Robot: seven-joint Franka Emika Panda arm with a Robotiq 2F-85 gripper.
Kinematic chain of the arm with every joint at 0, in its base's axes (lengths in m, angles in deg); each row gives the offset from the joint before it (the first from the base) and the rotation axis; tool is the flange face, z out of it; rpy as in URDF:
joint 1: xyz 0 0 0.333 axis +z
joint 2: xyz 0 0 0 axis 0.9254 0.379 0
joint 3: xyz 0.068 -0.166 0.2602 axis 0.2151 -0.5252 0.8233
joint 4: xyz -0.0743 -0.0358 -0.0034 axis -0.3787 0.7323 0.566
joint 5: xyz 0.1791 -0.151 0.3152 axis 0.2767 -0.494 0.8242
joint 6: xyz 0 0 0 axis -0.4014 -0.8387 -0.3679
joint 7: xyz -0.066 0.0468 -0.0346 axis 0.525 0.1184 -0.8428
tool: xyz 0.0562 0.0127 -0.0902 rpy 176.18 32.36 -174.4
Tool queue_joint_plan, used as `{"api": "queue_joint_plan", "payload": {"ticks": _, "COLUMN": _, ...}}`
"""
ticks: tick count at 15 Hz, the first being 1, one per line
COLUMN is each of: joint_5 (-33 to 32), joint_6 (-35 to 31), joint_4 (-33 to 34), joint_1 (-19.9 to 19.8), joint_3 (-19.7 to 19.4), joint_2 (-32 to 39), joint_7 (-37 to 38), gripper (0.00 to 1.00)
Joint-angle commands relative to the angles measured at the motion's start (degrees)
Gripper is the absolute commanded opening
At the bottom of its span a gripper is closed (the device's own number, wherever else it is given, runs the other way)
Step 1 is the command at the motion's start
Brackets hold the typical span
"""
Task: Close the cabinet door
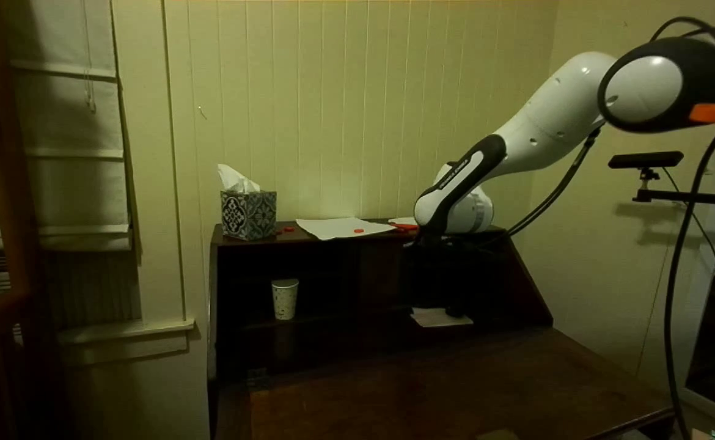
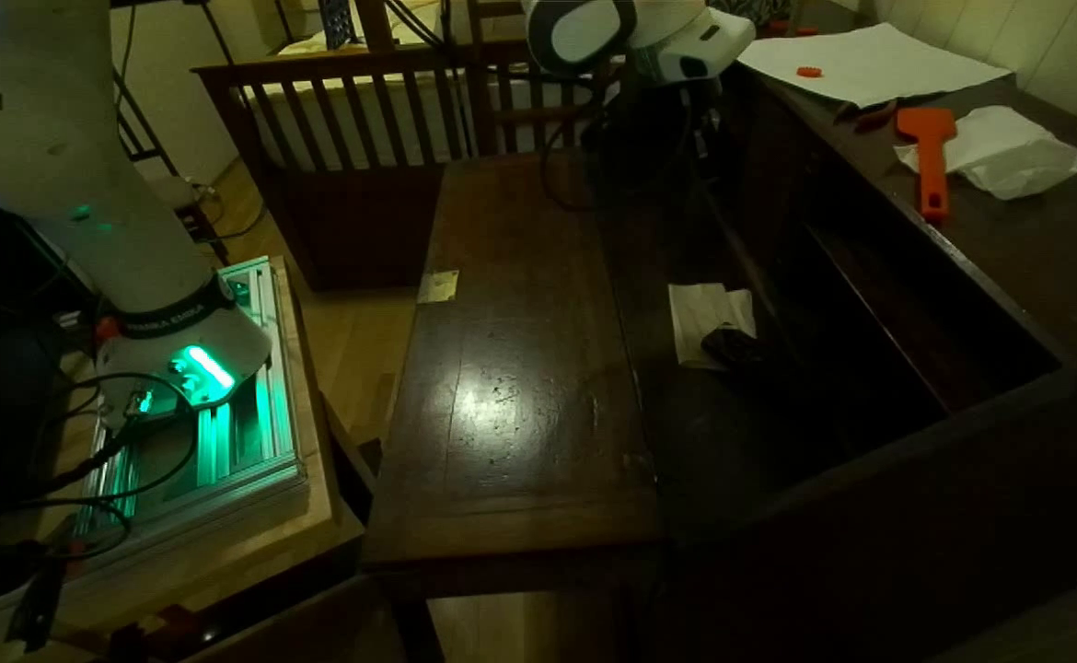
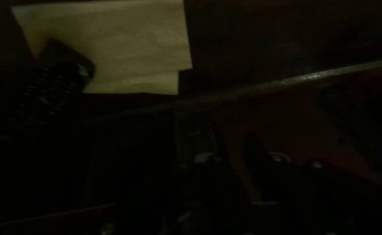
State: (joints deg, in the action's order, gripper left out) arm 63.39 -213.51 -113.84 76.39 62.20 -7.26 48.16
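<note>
The cabinet door (image 1: pixel 455 385) is a broad dark-brown flap that lies folded down flat in front of the cabinet (image 1: pixel 531 287). In an exterior view the flap (image 2: pixel 520 368) shows a brass plate on its outer edge. My arm reaches in over the cabinet top, and the gripper hangs in the dark in front of the cubbyholes. In the wrist view my gripper (image 3: pixel 227 133) shows two fingers apart, with reddish-brown wood behind the gap and nothing seen between them. The picture is very dark there. The gripper does not appear to touch the flap.
A tissue box (image 1: pixel 249 214), paper (image 1: pixel 342 228) and an orange tool (image 2: pixel 932 161) lie on the cabinet top. A paper cup (image 1: pixel 285 299) stands in a cubbyhole. A black keypad device (image 2: pixel 732 345) lies on folded paper (image 2: pixel 700 318) inside. A slatted wooden frame (image 2: pixel 345 120) stands beyond the flap.
</note>
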Motion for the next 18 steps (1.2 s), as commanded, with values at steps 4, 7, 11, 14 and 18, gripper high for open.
{"api": "queue_joint_plan", "payload": {"ticks": 4, "joint_5": -23.9, "joint_6": 30.5, "joint_4": -9.8, "joint_1": 20.2, "joint_3": -19.5, "joint_2": -20.0, "joint_7": 23.9, "gripper": 0.74}}
{"api": "queue_joint_plan", "payload": {"ticks": 7, "joint_5": -30.8, "joint_6": 46.0, "joint_4": -9.3, "joint_1": 21.1, "joint_3": -16.4, "joint_2": -29.1, "joint_7": 28.0, "gripper": 0.95}}
{"api": "queue_joint_plan", "payload": {"ticks": 11, "joint_5": -28.3, "joint_6": 62.6, "joint_4": -8.5, "joint_1": 3.9, "joint_3": 6.3, "joint_2": -40.5, "joint_7": 20.2, "gripper": 1.00}}
{"api": "queue_joint_plan", "payload": {"ticks": 14, "joint_5": -24.1, "joint_6": 70.9, "joint_4": -7.1, "joint_1": -2.1, "joint_3": 13.8, "joint_2": -46.7, "joint_7": 13.3, "gripper": 1.00}}
{"api": "queue_joint_plan", "payload": {"ticks": 18, "joint_5": -25.9, "joint_6": 68.7, "joint_4": -6.8, "joint_1": -7.2, "joint_3": 18.6, "joint_2": -44.6, "joint_7": 16.5, "gripper": 1.00}}
